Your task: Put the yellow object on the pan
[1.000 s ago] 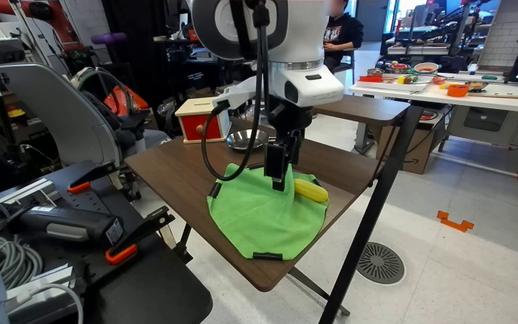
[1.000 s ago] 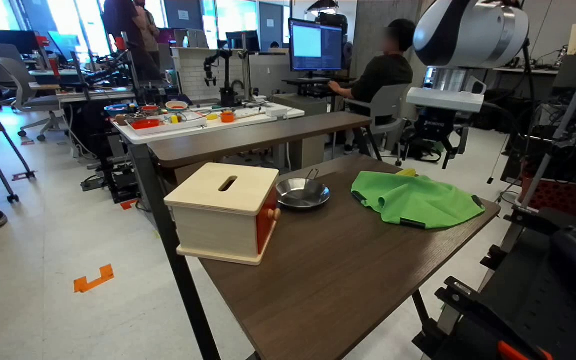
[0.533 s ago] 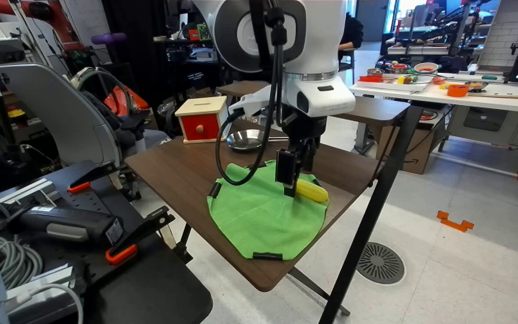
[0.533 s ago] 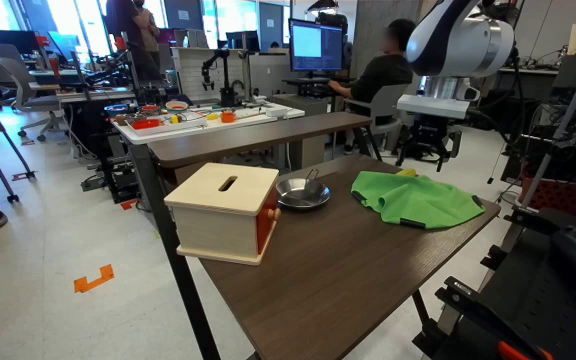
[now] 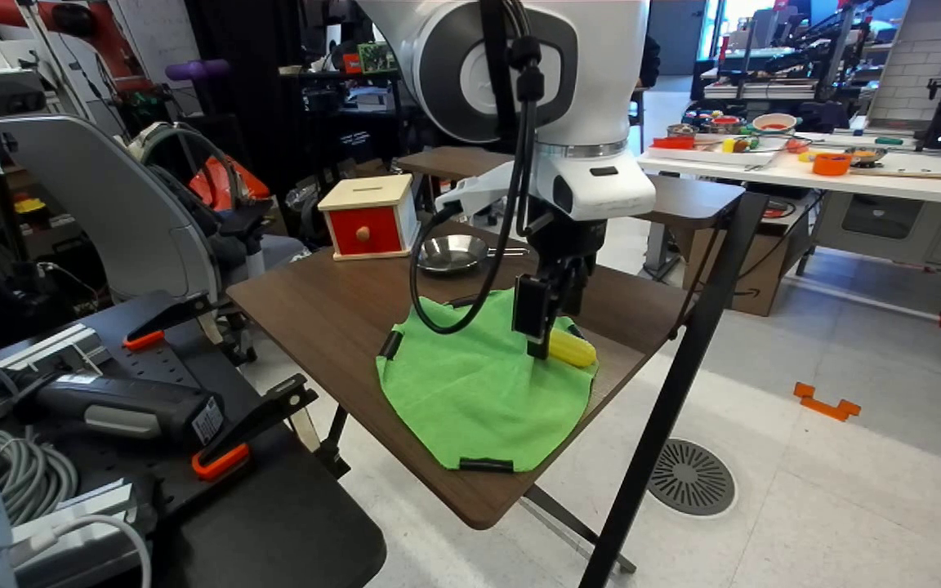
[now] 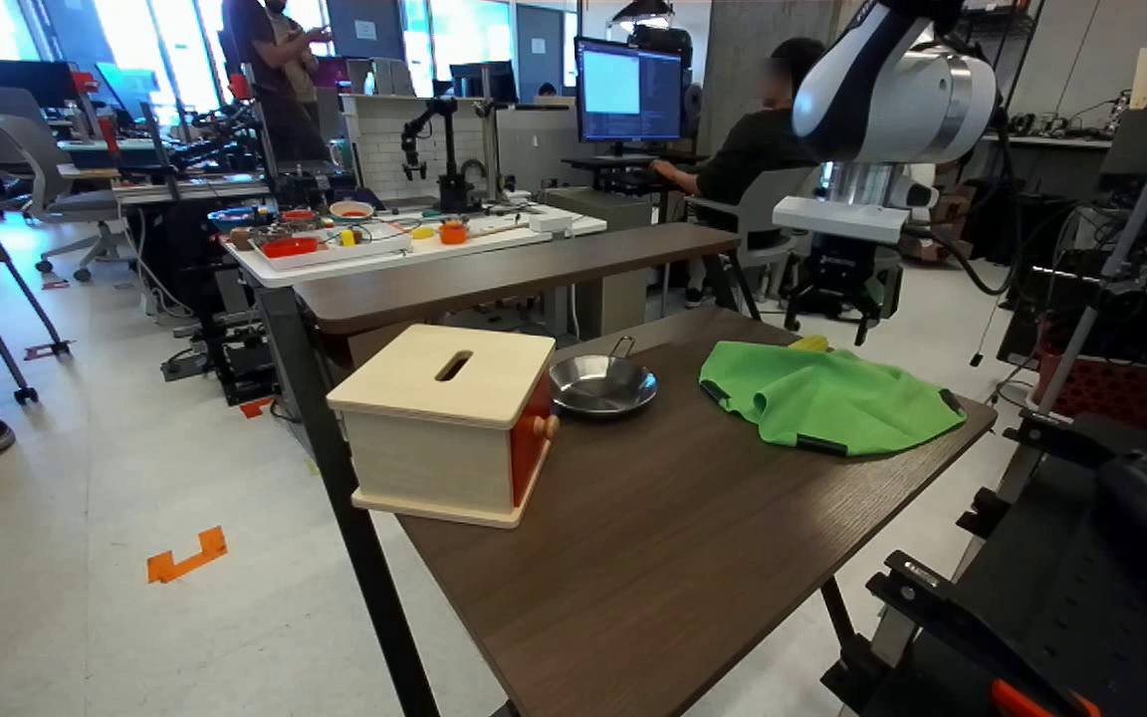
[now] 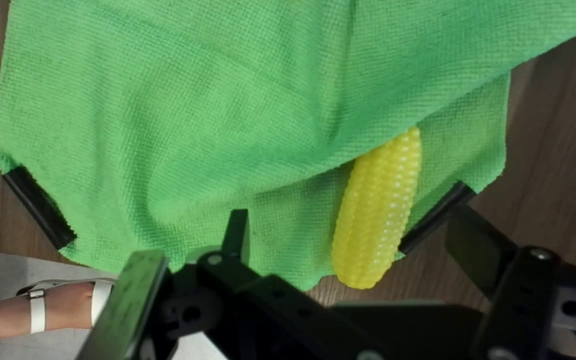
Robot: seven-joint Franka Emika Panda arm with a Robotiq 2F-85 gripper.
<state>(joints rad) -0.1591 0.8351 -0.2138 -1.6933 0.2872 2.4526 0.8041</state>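
Note:
The yellow object [image 5: 573,349] is a corn-shaped piece lying on the green cloth [image 5: 470,400]. In the wrist view the yellow object [image 7: 378,215] has its upper end at a fold of the cloth [image 7: 208,110] and its lower end past the cloth's edge. In an exterior view only a sliver of the yellow object [image 6: 810,344] shows behind the cloth. My gripper [image 7: 350,220] is open and empty, with its fingers apart on either side of the yellow object's lower part, above it. The shiny pan [image 5: 452,253] stands empty on the table, also seen in an exterior view [image 6: 603,385].
A wooden box with a red front [image 5: 366,230] stands beside the pan; it also shows in an exterior view [image 6: 434,438]. A raised brown shelf [image 6: 534,269] runs along one table side. The cloth has black clips [image 7: 38,207] at its edges. A gripper cable [image 5: 470,314] hangs in a loop.
My open gripper has moved lower and toward the yellow object, rightward in an exterior view and leftward in an exterior view from across. The yellow object, cloth and pan have not moved.

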